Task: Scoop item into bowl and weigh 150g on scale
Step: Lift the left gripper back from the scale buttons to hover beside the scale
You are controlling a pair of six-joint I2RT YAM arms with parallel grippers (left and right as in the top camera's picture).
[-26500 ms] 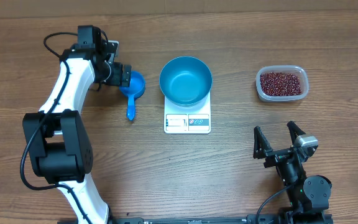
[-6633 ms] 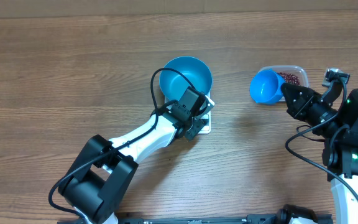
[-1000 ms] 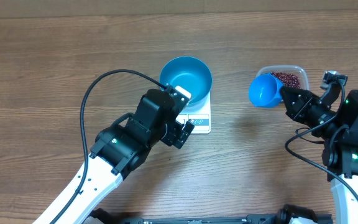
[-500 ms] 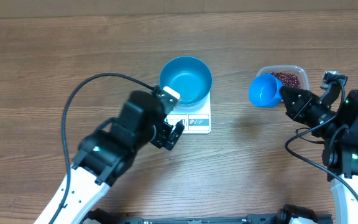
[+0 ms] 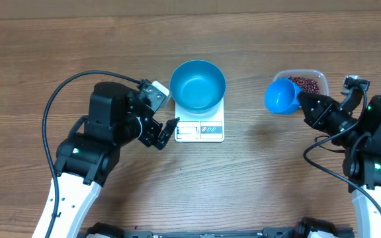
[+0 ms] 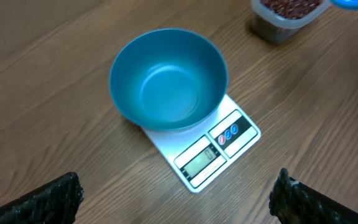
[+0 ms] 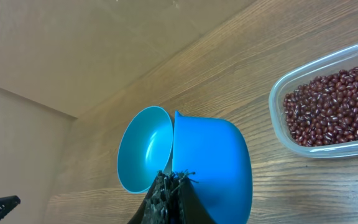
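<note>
While bearing the bowl (image 5: 198, 84), the scale (image 5: 199, 130) points its display end nearward.

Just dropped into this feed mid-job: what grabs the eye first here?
The empty teal bowl sitting on the white scale at the table's centre stands out first. To its right, the right pincer is shut on the handle of a bright blue scoop, which looks empty, at the left end of the clear tub of red-brown beans. The left pincer hangs wide open just left of the scale, holding nothing.
</note>
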